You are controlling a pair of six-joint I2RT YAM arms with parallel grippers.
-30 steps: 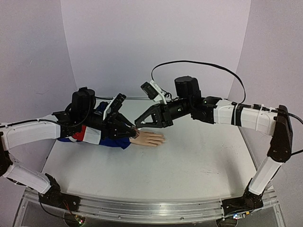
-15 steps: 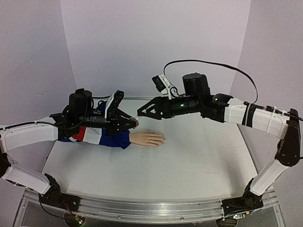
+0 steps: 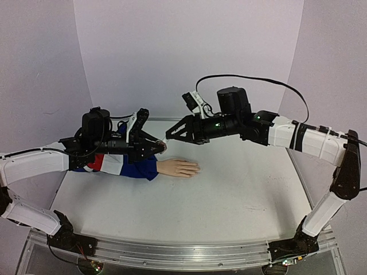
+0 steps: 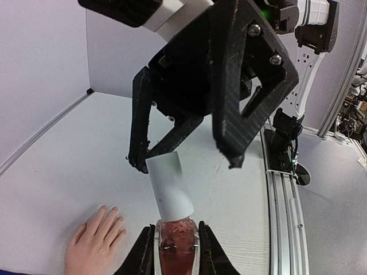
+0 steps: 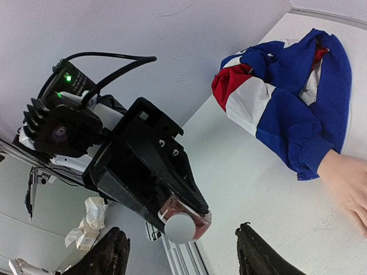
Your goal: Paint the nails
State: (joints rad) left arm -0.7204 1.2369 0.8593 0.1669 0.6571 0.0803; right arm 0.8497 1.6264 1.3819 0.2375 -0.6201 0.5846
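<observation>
Left end effector [image 3: 162, 146] pinching pink bottle [image 4: 176, 252], right end effector [image 3: 167, 138] spread, tiny nails [image 4: 104, 211] on peach hand [image 3: 179, 168]

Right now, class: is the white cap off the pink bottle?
No, the white cap sits on the pink bottle, which the left gripper grips.

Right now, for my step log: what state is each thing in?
left gripper: shut on the bottle
right gripper: open, fingers straddling the cap, not gripping
bottle: held in the air, cap on
mannequin hand: lying flat, palm down, untouched
sleeve: bunched up
</observation>
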